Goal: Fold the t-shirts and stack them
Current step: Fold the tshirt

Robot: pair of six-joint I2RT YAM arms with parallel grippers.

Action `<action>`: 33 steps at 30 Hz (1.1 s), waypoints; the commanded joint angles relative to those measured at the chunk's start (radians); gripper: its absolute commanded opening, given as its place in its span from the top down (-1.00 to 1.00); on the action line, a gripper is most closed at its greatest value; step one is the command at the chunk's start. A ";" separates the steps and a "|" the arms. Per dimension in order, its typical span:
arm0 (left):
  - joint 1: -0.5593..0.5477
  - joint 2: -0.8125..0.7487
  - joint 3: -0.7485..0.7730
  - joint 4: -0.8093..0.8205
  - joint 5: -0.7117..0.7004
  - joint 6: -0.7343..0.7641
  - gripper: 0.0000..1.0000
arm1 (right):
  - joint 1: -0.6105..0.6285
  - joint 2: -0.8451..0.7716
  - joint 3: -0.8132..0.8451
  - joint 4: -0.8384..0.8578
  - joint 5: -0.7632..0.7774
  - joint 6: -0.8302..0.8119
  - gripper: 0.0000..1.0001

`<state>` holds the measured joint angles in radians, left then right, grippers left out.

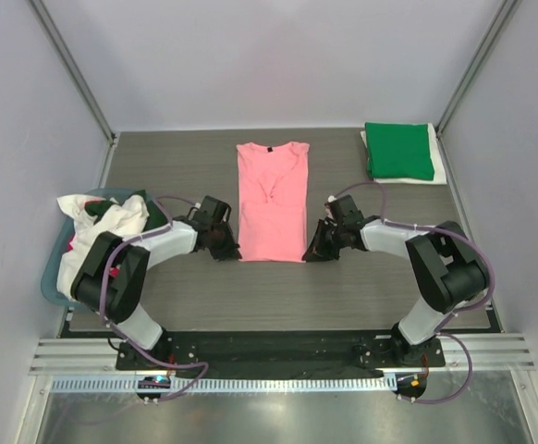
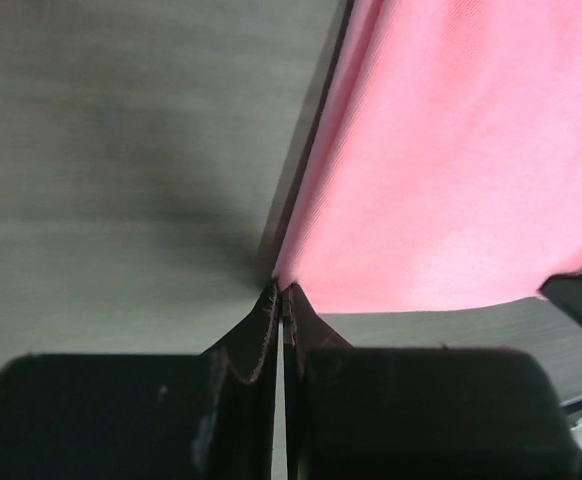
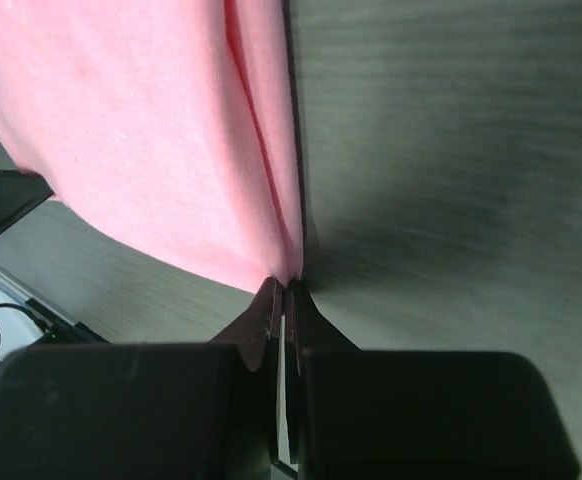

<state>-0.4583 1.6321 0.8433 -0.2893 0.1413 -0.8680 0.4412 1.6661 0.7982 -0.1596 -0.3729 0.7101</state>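
Note:
A salmon-pink t-shirt [image 1: 271,201] with a dark neck label lies flat on the table's middle, sides folded in to a narrow strip, neck at the far end. My left gripper [image 1: 231,250] is shut on the shirt's near left corner; in the left wrist view the gripper [image 2: 282,290] pinches the pink cloth [image 2: 451,160]. My right gripper [image 1: 311,252] is shut on the near right corner; in the right wrist view the gripper [image 3: 283,283] pinches the pink cloth [image 3: 151,130]. A folded bright green t-shirt [image 1: 398,150] lies on a folded white one [image 1: 439,169] at the far right.
A teal plastic tub [image 1: 55,277] at the left edge holds crumpled white cloth [image 1: 98,227] with a bit of dark green and red. The table is grey wood-grain [image 1: 278,296], with grey walls behind and at both sides.

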 commanded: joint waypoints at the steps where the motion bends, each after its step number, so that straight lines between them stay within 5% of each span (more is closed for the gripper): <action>1: -0.046 -0.093 -0.064 -0.112 -0.103 -0.032 0.99 | 0.002 -0.098 -0.039 -0.098 0.019 -0.018 0.97; 9: -0.166 -0.363 -0.090 -0.301 -0.163 -0.133 1.00 | 0.030 -0.367 -0.125 -0.207 -0.009 0.040 0.98; 20: -0.307 -0.673 0.015 -0.609 -0.230 -0.269 1.00 | 0.254 -0.742 -0.122 -0.397 0.146 0.244 0.98; 33: -0.218 -0.496 0.348 -0.700 -0.355 -0.060 1.00 | 0.173 -0.475 0.274 -0.587 0.321 0.020 0.98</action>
<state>-0.7200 1.1000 1.1141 -0.9600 -0.1661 -1.0122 0.6525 1.1488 0.9859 -0.6830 -0.1169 0.8154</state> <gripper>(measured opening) 0.005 0.031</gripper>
